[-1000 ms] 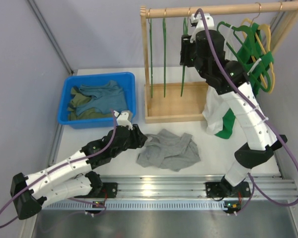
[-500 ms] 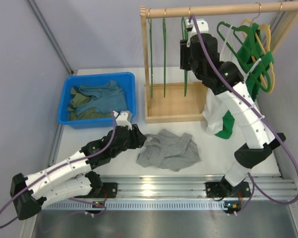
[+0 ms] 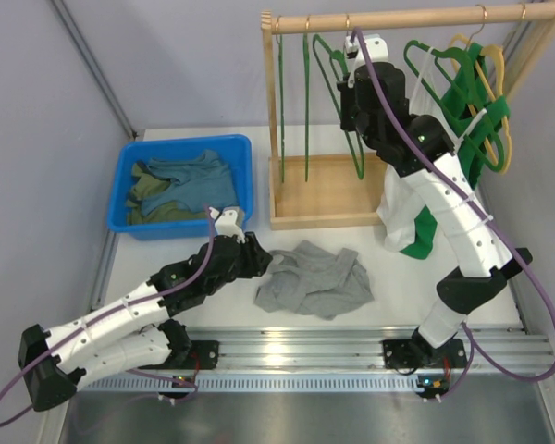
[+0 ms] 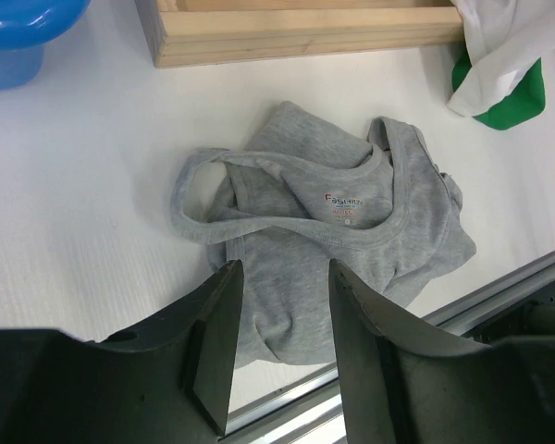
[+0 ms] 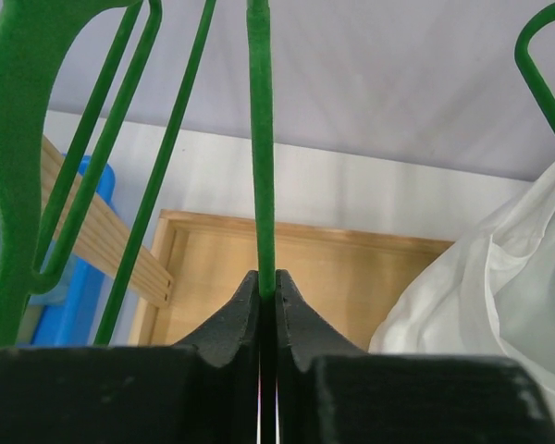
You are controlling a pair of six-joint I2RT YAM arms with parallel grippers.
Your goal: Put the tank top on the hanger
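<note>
Nearest to me, the left hand (image 3: 262, 255) lies low over the table (image 3: 402, 282) at the left edge of the tank top (image 3: 314, 279). It is released, its fingers (image 4: 220, 314) spread apart with nothing between them but the cloth seen below. In the left wrist view the hand (image 4: 285, 277) frames the near part of the tank top (image 4: 351, 240), which lies crumpled on the white table (image 4: 74, 203), its neckline and printed label facing up and one narrow strap looped out to the left. I cannot tell whether the fingertips touch the fabric. Behind the left arm, a blue bin (image 3: 185, 140) holds teal and olive clothes (image 3: 180, 185). To its right stands the wooden base (image 3: 319, 208) of the rack, and just right of that a white garment (image 3: 398, 208) hangs over a green form. Higher and farther back, the right hand (image 3: 353, 85) is raised to the rack and clenched on the hanger (image 3: 355, 157). In the right wrist view the hand (image 5: 267, 282) is pinched tight on the thin green bar of the hanger (image 5: 260, 139). The hanger hangs tilted from the wooden rail (image 3: 407, 18), beside two more thin green hangers (image 3: 280, 102). Thick green hangers (image 3: 472, 92) and a yellow hanger (image 3: 501, 88) crowd the rail's right end.
</note>
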